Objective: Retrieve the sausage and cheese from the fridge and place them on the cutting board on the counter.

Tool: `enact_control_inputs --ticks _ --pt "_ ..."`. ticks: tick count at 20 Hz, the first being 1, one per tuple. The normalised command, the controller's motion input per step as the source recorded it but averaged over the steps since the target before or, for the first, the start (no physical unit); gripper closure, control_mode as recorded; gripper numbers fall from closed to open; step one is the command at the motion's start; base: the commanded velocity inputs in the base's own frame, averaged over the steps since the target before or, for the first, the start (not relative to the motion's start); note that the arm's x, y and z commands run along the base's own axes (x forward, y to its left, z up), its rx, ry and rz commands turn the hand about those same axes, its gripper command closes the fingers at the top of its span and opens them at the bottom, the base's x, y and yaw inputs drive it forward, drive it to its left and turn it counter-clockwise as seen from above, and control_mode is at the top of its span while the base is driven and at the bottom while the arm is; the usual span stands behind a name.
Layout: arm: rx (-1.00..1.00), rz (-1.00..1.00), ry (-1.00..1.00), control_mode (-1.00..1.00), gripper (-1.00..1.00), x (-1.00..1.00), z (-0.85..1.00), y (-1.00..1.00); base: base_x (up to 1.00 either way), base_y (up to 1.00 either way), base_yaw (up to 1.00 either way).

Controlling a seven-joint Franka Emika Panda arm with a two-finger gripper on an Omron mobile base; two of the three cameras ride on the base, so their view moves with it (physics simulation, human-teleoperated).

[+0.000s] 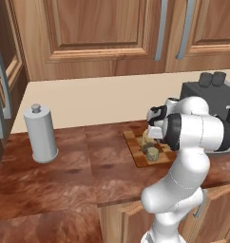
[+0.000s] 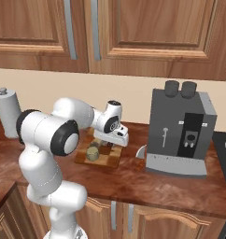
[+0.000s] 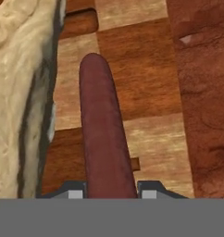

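Left base view: cheese (image 1: 152, 153) already on the cutting board (image 1: 138, 153). Right base view: arm low over the board. Hand view: gripper (image 3: 108, 192) clenched on the sausage (image 3: 102, 134), held just above the board for set-down.

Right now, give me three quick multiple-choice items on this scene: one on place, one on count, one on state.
1. Where is the cheese?
A. on the cutting board
B. on the coffee machine
C. beside the paper towel holder

2. How many knobs top the coffee machine?
A. one
B. two
C. four

3. The gripper jaws are:
A. wide open, empty
B. shut on the sausage
C. shut on the cheese

Answers:
1 A, the puck sits on the patchwork board.
2 B, two dark knobs show.
3 B, the hand view shows the link between the fingertips, over the board.
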Motion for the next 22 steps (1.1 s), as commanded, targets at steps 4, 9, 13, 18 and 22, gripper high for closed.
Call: enact_control_inputs --ticks 4,9,13,18,22 --pt "0.00 0.00 0.00 -1.00 -1.00 0.00 -0.24 0.00 0.00 0.00 0.00" --pt "0.00 0.00 0.00 -1.00 -1.00 0.00 -0.08 0.00 0.00 0.00 0.00" --pt "0.00 0.00 0.00 -1.00 -1.00 0.00 0.13 0.00 0.00 0.00 0.00" --pt "0.00 -0.01 -0.07 -1.00 -1.00 -0.11 0.64 0.00 0.00 0.00 0.00" --pt "0.00 0.00 -0.12 -1.00 -1.00 -0.37 0.60 -0.04 0.00 0.00 0.00"
